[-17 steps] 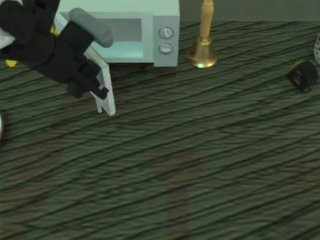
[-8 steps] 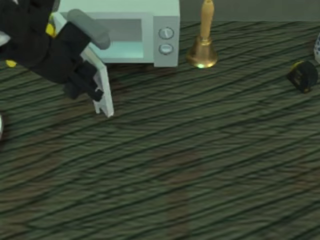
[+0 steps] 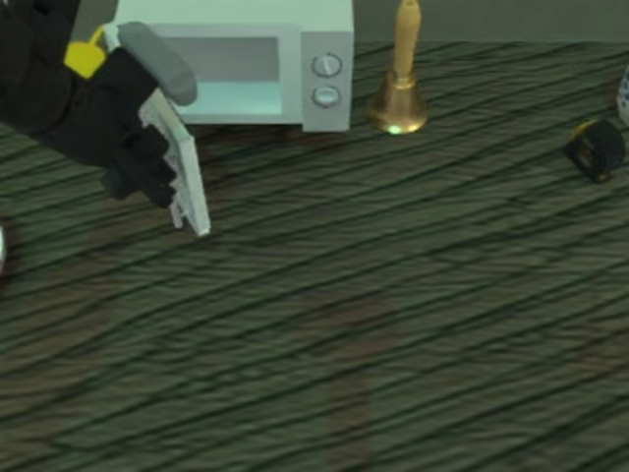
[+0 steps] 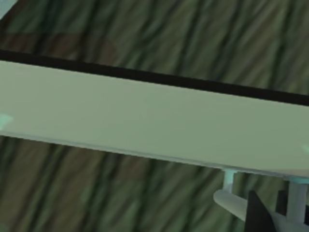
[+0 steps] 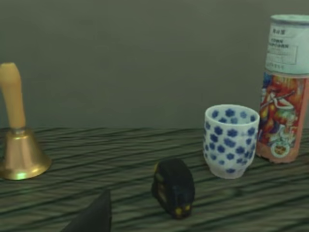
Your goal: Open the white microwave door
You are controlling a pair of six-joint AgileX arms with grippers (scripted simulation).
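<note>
Change: since a second ago our left gripper (image 3: 162, 187) has drawn the door (image 3: 187, 177) further out and toward the table's left, so its free end now sits further left than before.
Left fingers: in the top view they sit at the door's outer edge by its handle; the left wrist view shows a dark fingertip (image 4: 258, 217) against the pale handle bar (image 4: 231, 205), and we read them as pinched on the door.
Door: swung wide from the microwave (image 3: 295, 59), standing on edge, hinged at the box's left side, cavity exposed.
Left arm: black, reaching in from the table's upper left, over the door's hinge end.
Knob panel: two round knobs (image 3: 326, 81) on the microwave's right part.
Bell (image 3: 397, 98): brass with wooden handle, just right of the microwave.
Tape measure (image 3: 596, 147): dark, near the table's right edge.
Right wrist view: a blue-flowered cup (image 5: 231, 140) stands near a printed can (image 5: 286, 92).
Right fingers: we cannot tell.
</note>
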